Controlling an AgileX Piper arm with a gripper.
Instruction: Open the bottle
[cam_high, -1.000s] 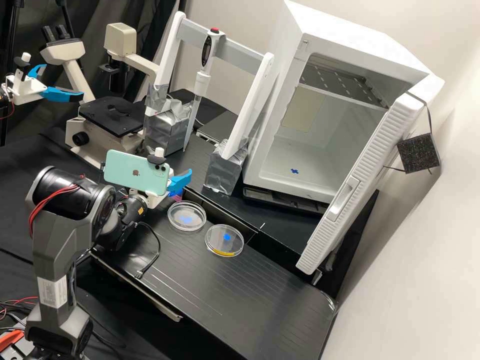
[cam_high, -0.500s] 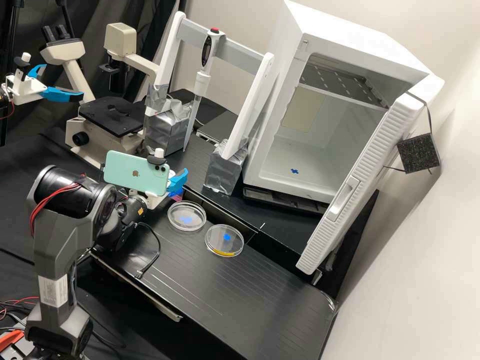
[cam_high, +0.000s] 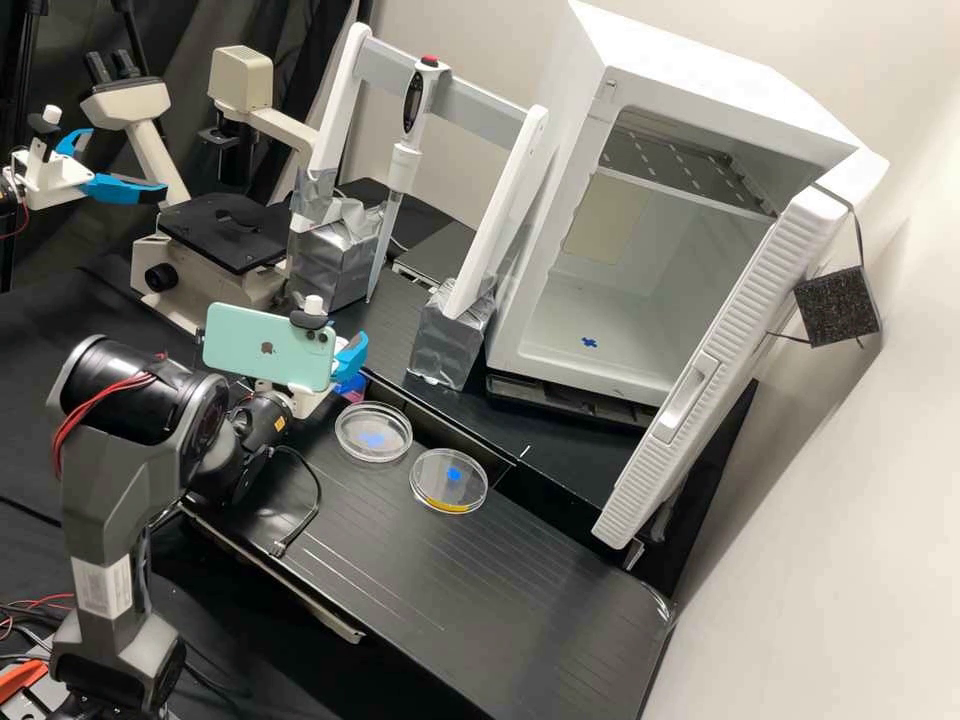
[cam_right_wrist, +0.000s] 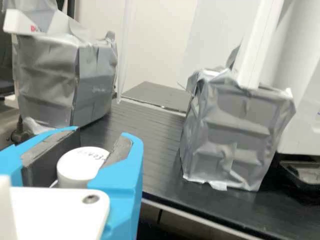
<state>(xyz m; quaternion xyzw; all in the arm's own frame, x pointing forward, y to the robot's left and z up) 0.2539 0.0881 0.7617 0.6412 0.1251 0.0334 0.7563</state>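
In the high view the gripper (cam_high: 354, 364) is low over the back left part of the black bench, partly behind the phone on its mount. A small pink patch of the bottle (cam_high: 346, 396) peeks out below the blue fingers; most of its body is hidden. From the wrist, the gripper (cam_right_wrist: 101, 142) is shut on the bottle's white cap (cam_right_wrist: 80, 162), which has handwriting on its top. The cap sits between the two dark pads, upright and low between the fingers.
Two clear petri dishes (cam_high: 373, 450) lie just right of the gripper. Behind stand the pipette rack's tape-wrapped feet (cam_high: 447, 345), a microscope (cam_high: 200, 285) and the white incubator (cam_high: 560, 350) with its door open. A low black ledge (cam_high: 460, 440) runs behind the dishes.
The blue finger has drawn inward toward the gripper body, so the fingers have closed. Gripper and phone have shifted slightly to the left in the high view. The dishes are unmoved.
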